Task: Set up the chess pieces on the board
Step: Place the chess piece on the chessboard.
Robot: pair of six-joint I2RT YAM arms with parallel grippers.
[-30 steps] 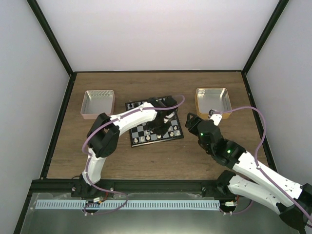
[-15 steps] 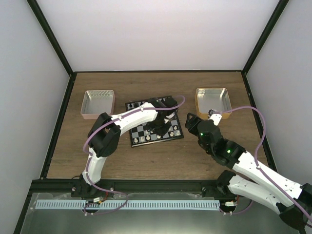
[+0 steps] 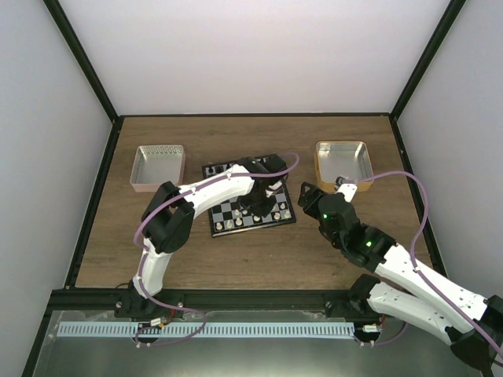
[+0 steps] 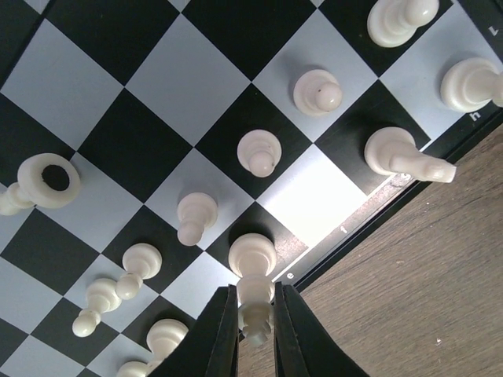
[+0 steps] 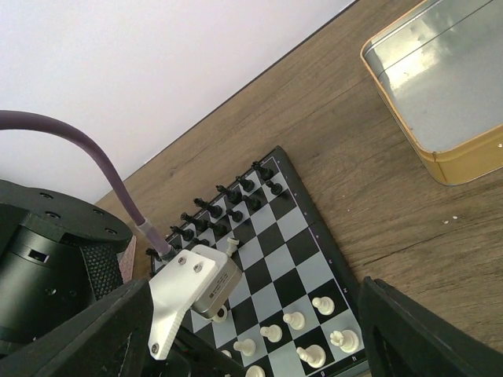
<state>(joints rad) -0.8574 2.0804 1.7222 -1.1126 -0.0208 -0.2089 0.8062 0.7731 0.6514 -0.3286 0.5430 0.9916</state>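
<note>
My left gripper has its jaws clamped on a white piece in the near-edge row of the board. I'd centre it, part slowly, then lift straight. The right gripper jaws are wide apart.

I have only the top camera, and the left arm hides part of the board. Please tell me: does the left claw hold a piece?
Observer: Yes. In the left wrist view the left claw is shut on a white piece, upright over a black square in the board's edge row.
Operator: Is the square beside it free?
Observer: The white square to its right in that view is bare.
Operator: And the right claw?
Observer: Its own camera shows the right claw open, with nothing held.
</note>
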